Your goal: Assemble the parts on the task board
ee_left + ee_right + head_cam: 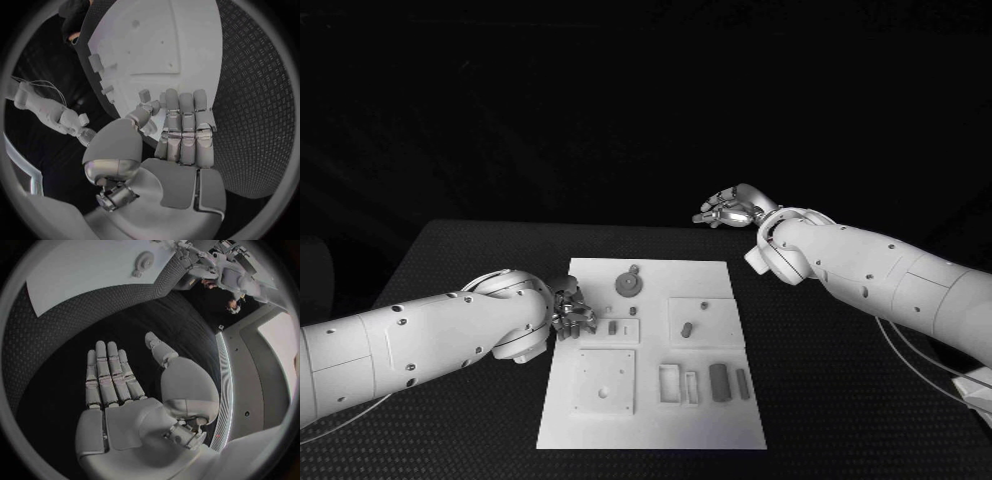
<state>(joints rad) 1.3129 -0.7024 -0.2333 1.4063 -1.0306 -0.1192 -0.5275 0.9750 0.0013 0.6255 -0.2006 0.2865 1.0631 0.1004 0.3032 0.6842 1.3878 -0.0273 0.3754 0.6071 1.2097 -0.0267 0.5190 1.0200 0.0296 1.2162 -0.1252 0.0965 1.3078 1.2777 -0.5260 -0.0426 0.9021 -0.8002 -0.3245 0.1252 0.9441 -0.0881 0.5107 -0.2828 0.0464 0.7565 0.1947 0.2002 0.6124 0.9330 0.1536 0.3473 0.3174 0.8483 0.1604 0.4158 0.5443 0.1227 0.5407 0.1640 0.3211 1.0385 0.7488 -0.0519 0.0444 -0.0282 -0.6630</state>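
Note:
The white task board [653, 425] lies in the middle of the black table. On it are a round gear-like part [630, 285], two small parts [612, 326] [687, 328], a square plate [606, 381] and several upright bars [718, 380] near the front. My left hand [571, 310] is at the board's left edge; its curled fingers [184, 125] lie side by side over the board [162, 45], closed around a small part [145, 95]. My right hand [728, 210] hovers beyond the board's far right corner, spread flat and empty [112, 385].
Black textured table [834, 400] surrounds the board on all sides. My right arm [53, 112] appears in the left wrist view. The right wrist view shows the board's far edge [87, 280] and the gear-like part [144, 262].

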